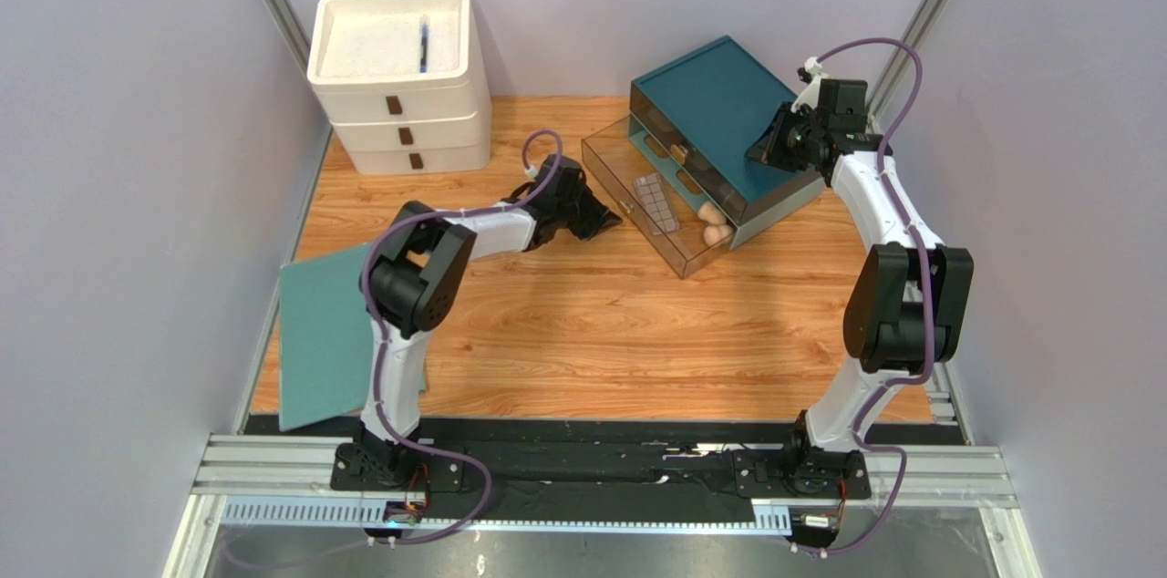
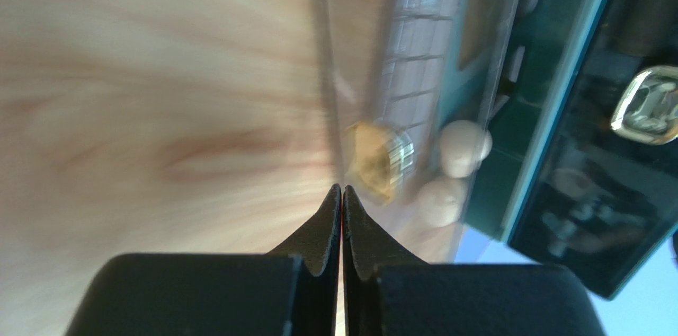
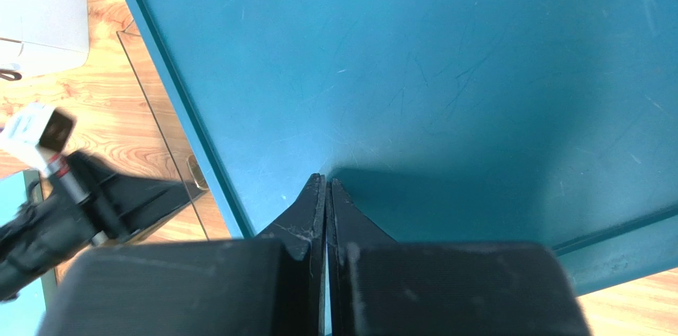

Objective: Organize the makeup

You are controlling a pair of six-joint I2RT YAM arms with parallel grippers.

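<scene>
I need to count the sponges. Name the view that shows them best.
Left wrist: both sponges appear large and side by side, though slightly blurred. Top external shows them as small beige dots in the clear drawer. Right wrist shows none of them, only the teal box.

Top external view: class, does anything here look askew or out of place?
The flat teal sheet lies skewed at the wooden table's left edge. The teal box's clear plastic drawer stands pulled out.

The left arm (image 1: pixel 411 280) and right arm (image 1: pixel 904 298) reach forward. The left tool (image 2: pixel 342 193) and right tool (image 3: pixel 326 182) both seem squeezed closed.
</scene>
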